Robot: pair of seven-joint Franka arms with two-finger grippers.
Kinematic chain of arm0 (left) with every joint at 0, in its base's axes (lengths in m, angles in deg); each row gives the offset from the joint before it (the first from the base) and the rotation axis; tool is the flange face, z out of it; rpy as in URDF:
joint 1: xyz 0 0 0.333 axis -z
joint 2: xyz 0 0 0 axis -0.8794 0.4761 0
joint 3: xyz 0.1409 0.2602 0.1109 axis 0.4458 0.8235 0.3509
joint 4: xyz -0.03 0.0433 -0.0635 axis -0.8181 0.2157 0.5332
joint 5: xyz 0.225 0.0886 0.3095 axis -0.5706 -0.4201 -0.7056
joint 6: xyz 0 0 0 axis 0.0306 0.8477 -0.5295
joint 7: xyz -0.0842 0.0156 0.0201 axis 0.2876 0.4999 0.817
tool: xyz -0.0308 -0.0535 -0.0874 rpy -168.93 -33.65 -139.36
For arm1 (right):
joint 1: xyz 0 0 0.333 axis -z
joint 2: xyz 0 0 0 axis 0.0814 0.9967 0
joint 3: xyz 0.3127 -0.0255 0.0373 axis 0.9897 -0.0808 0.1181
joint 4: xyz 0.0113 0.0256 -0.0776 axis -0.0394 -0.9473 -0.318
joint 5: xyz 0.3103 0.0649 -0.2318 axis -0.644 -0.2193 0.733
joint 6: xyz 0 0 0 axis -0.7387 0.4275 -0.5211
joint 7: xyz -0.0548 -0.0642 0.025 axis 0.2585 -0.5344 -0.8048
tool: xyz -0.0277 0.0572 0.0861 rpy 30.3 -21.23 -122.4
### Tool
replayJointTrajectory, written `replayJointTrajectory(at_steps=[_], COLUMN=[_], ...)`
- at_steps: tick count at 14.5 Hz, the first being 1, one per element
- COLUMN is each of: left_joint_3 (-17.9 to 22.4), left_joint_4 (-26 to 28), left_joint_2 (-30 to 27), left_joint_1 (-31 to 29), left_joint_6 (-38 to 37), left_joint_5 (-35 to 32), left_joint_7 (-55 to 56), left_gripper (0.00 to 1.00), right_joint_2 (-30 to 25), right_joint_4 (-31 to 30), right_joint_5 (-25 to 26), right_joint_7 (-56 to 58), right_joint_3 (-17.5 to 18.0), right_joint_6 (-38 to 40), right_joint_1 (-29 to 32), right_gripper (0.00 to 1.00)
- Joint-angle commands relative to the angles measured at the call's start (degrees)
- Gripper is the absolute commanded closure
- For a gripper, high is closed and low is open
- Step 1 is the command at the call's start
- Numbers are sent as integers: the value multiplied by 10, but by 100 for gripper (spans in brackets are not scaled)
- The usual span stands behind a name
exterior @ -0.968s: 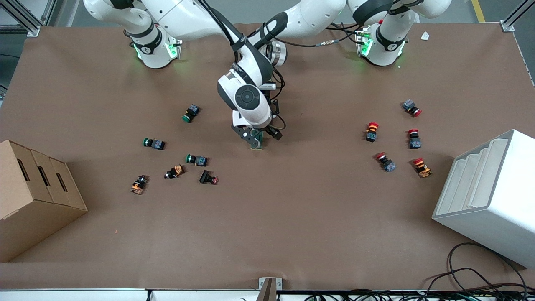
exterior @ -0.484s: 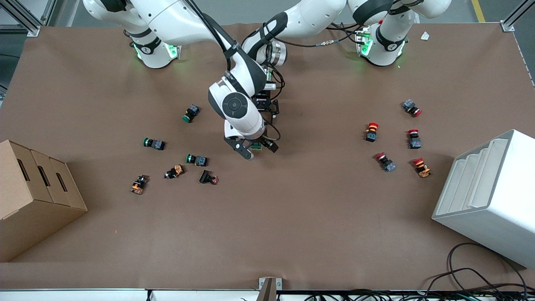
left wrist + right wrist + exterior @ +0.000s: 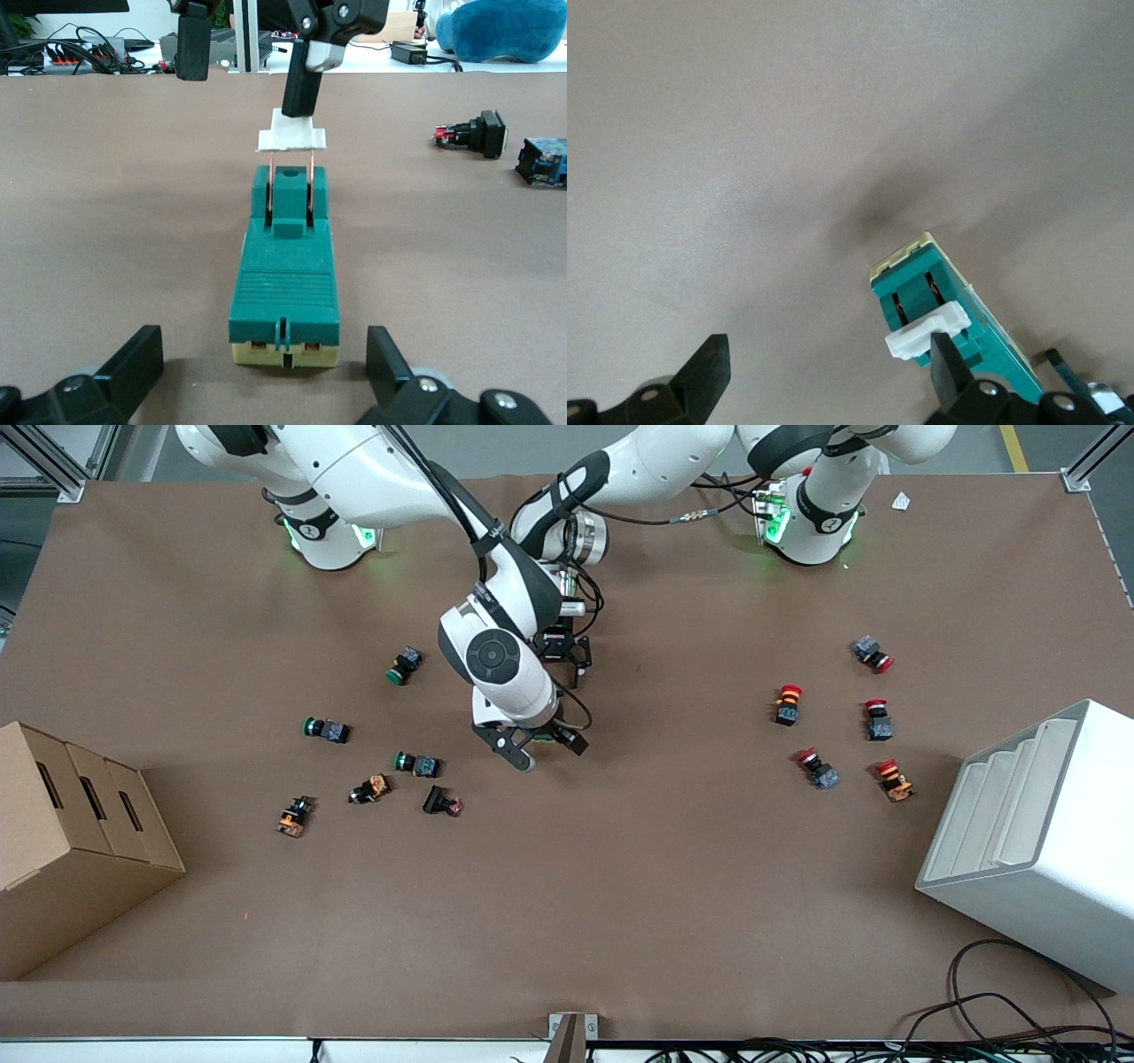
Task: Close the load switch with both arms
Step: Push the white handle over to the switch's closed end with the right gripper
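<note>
The load switch [image 3: 283,274], a dark-green block on a cream base, lies flat on the brown table; its white lever [image 3: 292,139] stands raised at one end. In the front view it is almost hidden under my right gripper [image 3: 549,751]. That gripper is open, and one of its fingers [image 3: 304,81] is above the lever. The right wrist view shows the switch [image 3: 966,328], the lever [image 3: 924,334] and my right gripper [image 3: 828,372] beside them. My left gripper [image 3: 264,382] is open, with a finger on each side of the switch's cream end, not touching. In the front view my left gripper [image 3: 574,666] is low.
Green, orange and black push-buttons [image 3: 416,763] lie scattered toward the right arm's end. Several red ones [image 3: 817,768] lie toward the left arm's end. A cardboard box [image 3: 71,841] and a white rack [image 3: 1036,841] stand at the table's two ends.
My right gripper has moved along the switch toward the front camera and a little toward the right arm's end. The left arm has hardly moved.
</note>
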Motion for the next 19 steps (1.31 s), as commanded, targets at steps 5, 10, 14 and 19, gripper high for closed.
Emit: replayJointTrajectory(at_steps=[5,10,14,19], left_joint_3=[4,4,4,0], left_joint_4=[-18,-18,-17,-20], left_joint_2=[44,43,40,23], left_joint_1=[-6,-7,-7,-12], left_joint_6=[30,30,30,34], left_joint_5=[4,4,4,48], left_joint_7=[-2,-4,-3,-49], left_gripper=[0,0,0,0], right_joint_2=[41,66,59,15], right_joint_4=[35,45,57,57], right_joint_5=[10,13,10,12], right_joint_7=[16,22,78,228], right_joint_3=[4,1,0,-1], right_joint_6=[-10,-43,-33,75], right_joint_1=[8,8,43,122], right_gripper=[0,0,0,0])
